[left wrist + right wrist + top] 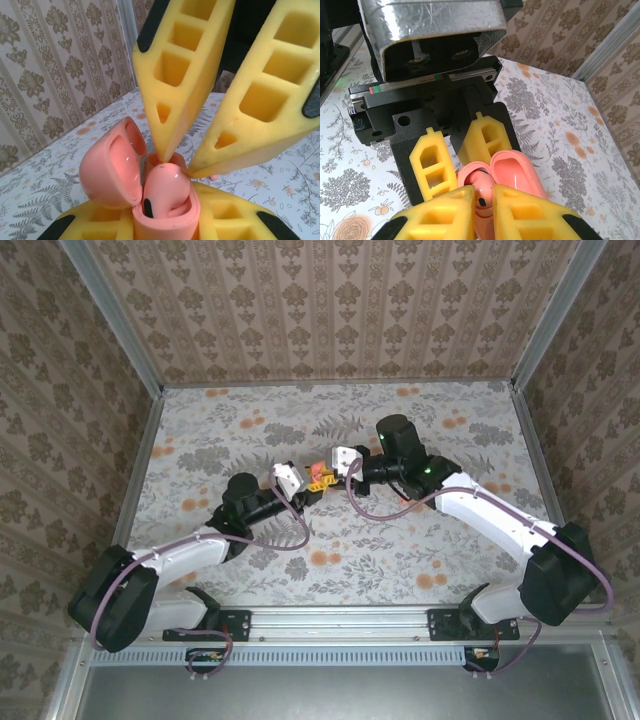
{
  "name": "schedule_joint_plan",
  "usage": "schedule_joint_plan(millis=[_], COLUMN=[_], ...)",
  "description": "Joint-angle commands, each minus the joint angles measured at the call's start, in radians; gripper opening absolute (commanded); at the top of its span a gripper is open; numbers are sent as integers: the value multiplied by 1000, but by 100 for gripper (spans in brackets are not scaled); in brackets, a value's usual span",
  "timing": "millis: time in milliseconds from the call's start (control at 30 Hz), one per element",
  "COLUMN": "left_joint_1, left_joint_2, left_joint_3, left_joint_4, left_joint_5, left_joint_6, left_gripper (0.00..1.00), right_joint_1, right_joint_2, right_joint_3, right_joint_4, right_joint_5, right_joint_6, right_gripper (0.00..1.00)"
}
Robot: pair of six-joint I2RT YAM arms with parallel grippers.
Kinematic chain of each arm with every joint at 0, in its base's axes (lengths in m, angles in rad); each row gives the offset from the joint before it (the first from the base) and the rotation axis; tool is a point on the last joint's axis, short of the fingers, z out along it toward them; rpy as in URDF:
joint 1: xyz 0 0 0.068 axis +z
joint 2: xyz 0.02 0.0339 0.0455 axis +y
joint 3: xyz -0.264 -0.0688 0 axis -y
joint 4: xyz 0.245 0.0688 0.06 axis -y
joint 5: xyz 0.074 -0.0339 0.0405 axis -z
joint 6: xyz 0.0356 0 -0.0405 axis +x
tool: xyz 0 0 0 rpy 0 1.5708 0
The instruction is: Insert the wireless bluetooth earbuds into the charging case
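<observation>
Top view, left to right: the left arm reaches in from the near-left corner across the floral tabletop. Left hand sits mid-table, closed on the charging case, which is held between the two hands. Left wrist view: the left hand has its yellow fingers flanking the case on both sides, clamped against its lower body. The lid is hinged open and leans to the left. One salmon-pink earbud sits in the case well, its glossy top standing above the rim, a dark spot on its near side. Right hand comes down from above, fingertips drawn nearly together and touching the earbud's top, pinching it. Right wrist view: the right hand shows the earbud in the narrow gap between its fingers, case lid open just beyond. The right arm runs back to the near-right corner.
</observation>
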Motion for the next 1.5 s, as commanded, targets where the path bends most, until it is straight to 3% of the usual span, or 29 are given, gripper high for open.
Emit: schedule_joint_plan(millis=[0, 233, 633, 1100, 1467], left_joint_1=[-9, -10, -11, -29, -56], left_joint_2=[-38, -41, -29, -45, -39], left_joint_3=[4, -5, -22, -29, -30], left_joint_4=[22, 13, 10, -41, -75], left_joint_5=[9, -4, -39, -64, -79], left_joint_6=[28, 34, 38, 55, 65], left_gripper=[14, 14, 14, 14, 14], right_joint_1=[8, 7, -37, -152, -210], right_joint_2=[16, 1, -163, -244, -234], right_joint_3=[25, 22, -50, -54, -86], right_joint_4=[-42, -8, 40, -150, -311], right_joint_5=[-18, -12, -1, 86, 96], right_joint_6=[-25, 15, 186, 481, 540], right_gripper=[17, 19, 26, 32, 35])
